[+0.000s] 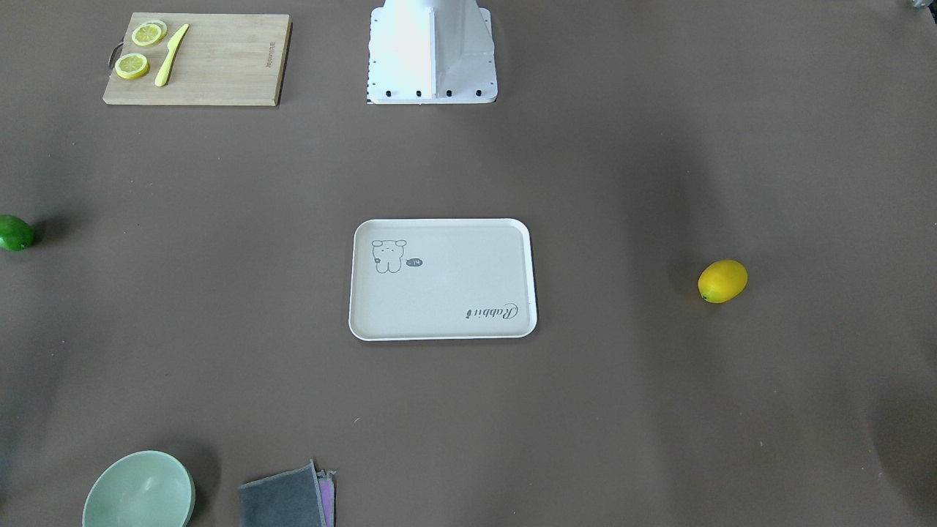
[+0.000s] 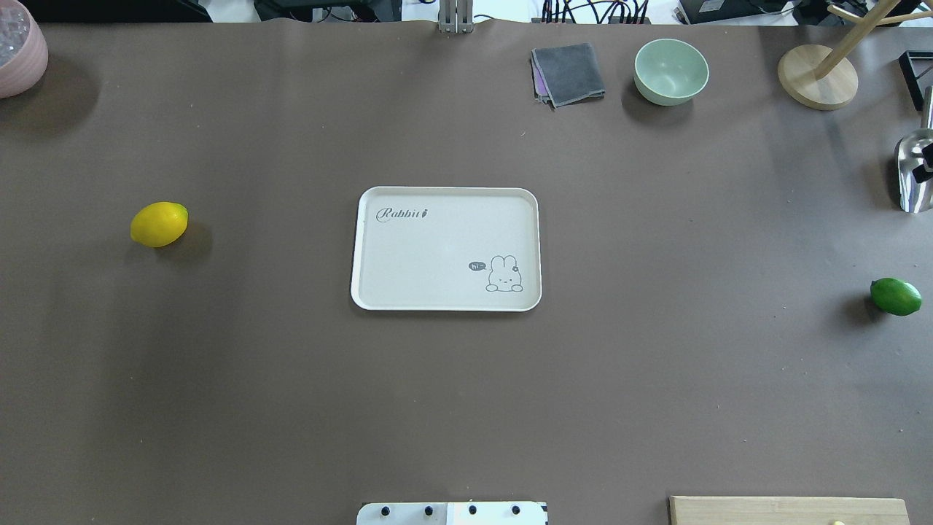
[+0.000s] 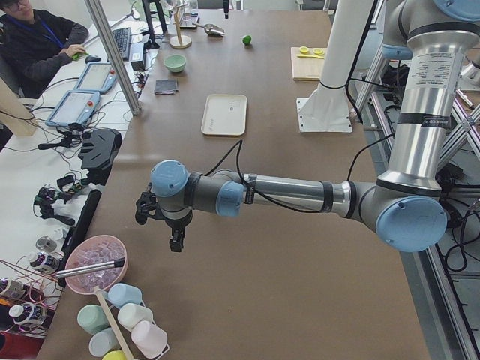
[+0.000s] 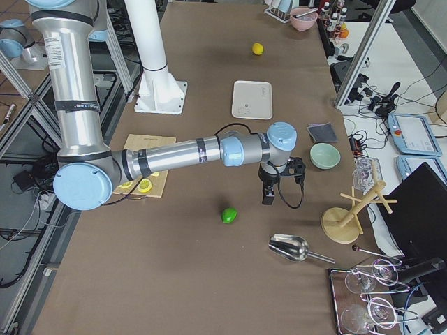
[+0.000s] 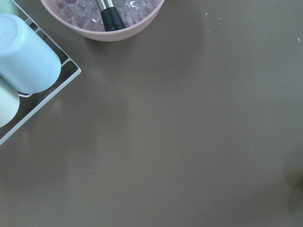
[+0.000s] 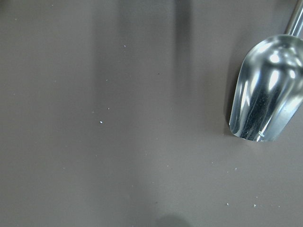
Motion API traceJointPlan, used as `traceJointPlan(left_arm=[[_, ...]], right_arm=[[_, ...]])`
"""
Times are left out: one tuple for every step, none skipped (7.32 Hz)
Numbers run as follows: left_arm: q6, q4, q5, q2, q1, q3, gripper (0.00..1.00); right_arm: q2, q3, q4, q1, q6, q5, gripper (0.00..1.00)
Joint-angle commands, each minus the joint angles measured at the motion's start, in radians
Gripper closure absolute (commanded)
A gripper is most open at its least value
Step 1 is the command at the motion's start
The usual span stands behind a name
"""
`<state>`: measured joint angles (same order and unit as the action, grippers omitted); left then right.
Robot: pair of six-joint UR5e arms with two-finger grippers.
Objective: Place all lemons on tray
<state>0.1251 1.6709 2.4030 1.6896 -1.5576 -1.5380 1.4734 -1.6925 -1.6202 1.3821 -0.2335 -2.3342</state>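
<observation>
The off-white tray (image 2: pixel 356 248) lies empty mid-table; it also shows in the front view (image 1: pixel 533 278). The yellow lemon (image 2: pixel 159 224) rests on the table far to the tray's left in the overhead view, and shows in the front view (image 1: pixel 722 281). The green lemon (image 2: pixel 896 297) rests far to the tray's right, at the front view's left edge (image 1: pixel 15 233). My left gripper (image 3: pixel 175 241) shows only in the exterior left view, above bare table near a pink bowl. My right gripper (image 4: pixel 267 197) shows in the exterior right view, just beyond the green lemon (image 4: pixel 229 216), and its tip at the top edge of the exterior left view. The right one is open; I cannot tell whether the left one is.
A bamboo cutting board (image 1: pixel 234 62) carries lemon slices and a yellow knife. A green bowl (image 2: pixel 670 71), grey cloth (image 2: pixel 568 74), wooden stand (image 2: pixel 816 76) and metal scoop (image 2: pixel 915 171) sit at the far right. A pink bowl (image 2: pixel 18 51) sits far left, beside cups (image 5: pixel 26 59).
</observation>
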Motion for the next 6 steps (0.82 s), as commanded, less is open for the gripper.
traceJointPlan(left_arm=[[0.013,0.085,0.004,-0.052,0.002,-0.017,0.01],[0.016,0.213,0.002,-0.082,0.002,0.005,0.01],[0.045,0.289,0.002,-0.093,0.004,0.007,0.01],[0.13,0.291,0.004,-0.078,0.011,0.01,0.01],[0.136,0.29,0.004,-0.033,0.115,0.009,0.01],[0.14,0.3,0.005,-0.022,0.167,-0.007,0.01]], right_arm=[[-0.007,-0.024,0.002,0.0,0.01,0.001,0.0],[0.004,-0.041,0.002,-0.002,0.005,-0.002,0.0],[0.004,-0.03,0.002,-0.008,0.005,-0.001,0.0],[-0.005,-0.032,0.002,-0.029,-0.003,0.003,0.0],[-0.005,-0.032,0.002,-0.047,-0.003,0.003,0.0],[-0.01,-0.042,0.002,-0.076,-0.003,0.001,0.0]])
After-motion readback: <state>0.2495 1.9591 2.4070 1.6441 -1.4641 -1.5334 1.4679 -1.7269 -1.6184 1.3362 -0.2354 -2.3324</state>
